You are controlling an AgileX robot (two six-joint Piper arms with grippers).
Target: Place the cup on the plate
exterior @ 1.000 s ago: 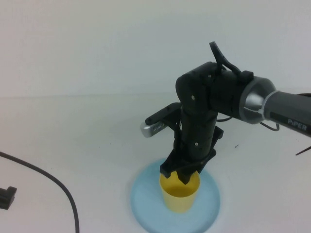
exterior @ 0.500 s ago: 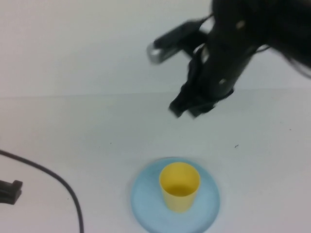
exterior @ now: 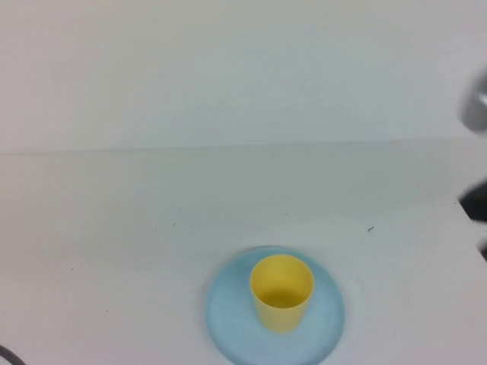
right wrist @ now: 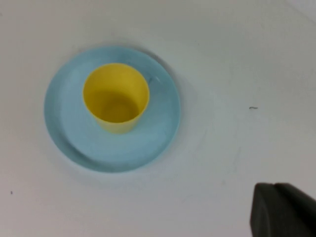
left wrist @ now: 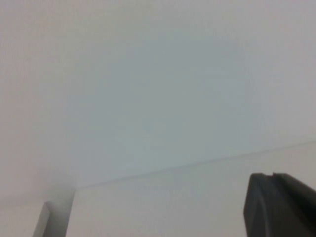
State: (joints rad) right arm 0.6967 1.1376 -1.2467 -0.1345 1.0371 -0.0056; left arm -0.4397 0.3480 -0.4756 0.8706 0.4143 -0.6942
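The yellow cup (exterior: 281, 291) stands upright on the light blue plate (exterior: 327, 312) near the table's front edge, a little back of the plate's middle. Both also show in the right wrist view, the cup (right wrist: 116, 97) on the plate (right wrist: 163, 123), seen from above. My right gripper (exterior: 478, 209) is a dark blur at the far right edge of the high view, well clear of the cup and holding nothing; a dark part of it shows in its wrist view (right wrist: 281, 210). My left gripper (left wrist: 279, 205) shows only in its own wrist view, facing a bare white surface.
The white table meets a white wall behind. A bit of black cable (exterior: 6, 356) lies at the front left corner. A small dark speck (exterior: 370, 228) marks the table right of the plate.
My right gripper let go of the cup, rose from it and swung off to the right edge. The cup stays on the plate. The left cable has slid almost out of view.
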